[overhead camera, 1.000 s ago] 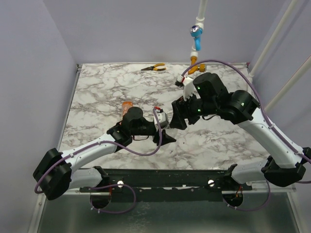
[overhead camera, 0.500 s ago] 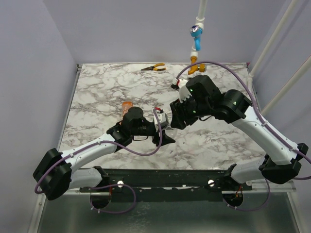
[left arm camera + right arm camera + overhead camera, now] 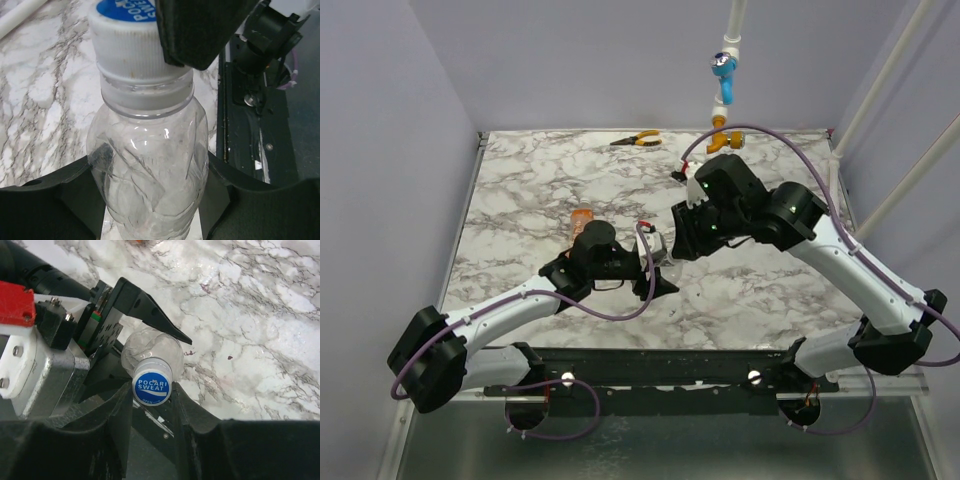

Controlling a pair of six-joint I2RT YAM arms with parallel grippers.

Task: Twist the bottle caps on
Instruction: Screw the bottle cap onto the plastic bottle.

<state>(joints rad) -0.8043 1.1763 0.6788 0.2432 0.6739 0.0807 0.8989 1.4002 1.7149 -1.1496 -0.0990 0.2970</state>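
My left gripper [image 3: 660, 262] is shut on the body of a clear plastic bottle [image 3: 150, 165], its black fingers pressing both sides low in the left wrist view. The bottle [image 3: 150, 347] points toward the right arm. On its neck sits a white bottle cap [image 3: 152, 381] with a blue "Pocari Sweat" top, also seen in the left wrist view [image 3: 130, 45]. My right gripper [image 3: 152, 390] is closing on that cap, one finger at each side. From above, the right gripper [image 3: 680, 248] meets the left one near the table's middle, and the bottle is mostly hidden between them.
A small orange object [image 3: 582, 216] lies just behind the left wrist, partly hidden. Orange-handled pliers [image 3: 638, 139] lie at the far edge. A white pipe with a blue valve handle [image 3: 723, 68] and an orange one [image 3: 725, 140] hangs at the back right.
My right gripper has moved down a little at the bottle's neck and its jaws are closing around the cap. The left arm and the bottle have stayed in place.
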